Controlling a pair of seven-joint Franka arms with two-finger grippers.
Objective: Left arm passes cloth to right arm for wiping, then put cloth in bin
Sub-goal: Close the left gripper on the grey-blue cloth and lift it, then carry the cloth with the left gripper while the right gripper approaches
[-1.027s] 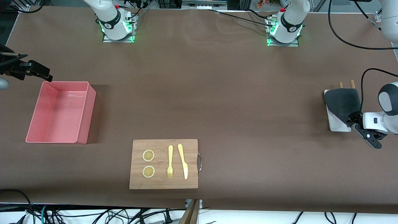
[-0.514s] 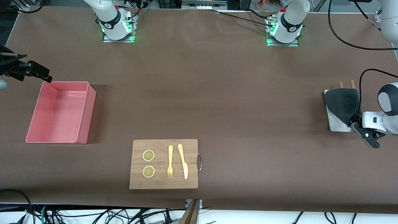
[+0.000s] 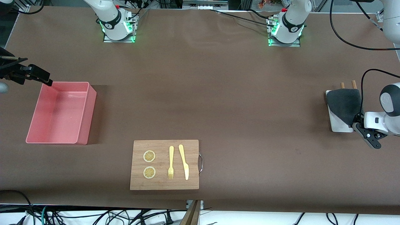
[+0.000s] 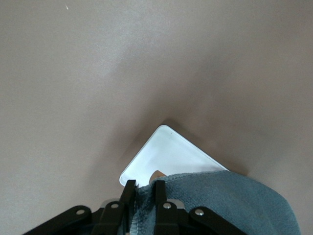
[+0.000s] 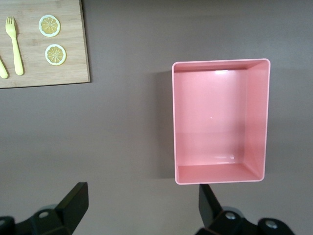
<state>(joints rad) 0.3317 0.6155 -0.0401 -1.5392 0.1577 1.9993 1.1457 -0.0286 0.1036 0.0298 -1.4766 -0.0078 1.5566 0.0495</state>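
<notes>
Brown table [image 3: 200, 93]: left gripper [image 4: 143, 196] jaws are closing on the limp cloth [image 4: 230, 200] hem between them; right gripper [image 5: 142, 203] jaws spread, waiting above the bin [image 5: 220, 122].

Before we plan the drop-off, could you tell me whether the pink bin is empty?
Empty. The right wrist view looks straight into the bin and shows only its bare pink floor; the cloth lies on the white tray.

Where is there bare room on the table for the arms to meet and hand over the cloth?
The widest bare stretch runs between the bin and the white tray, farther from the front camera than the wooden board. Crowded: the tray, where the left gripper is closing on the cloth. The right gripper, open, hangs by the bin's corner.
</notes>
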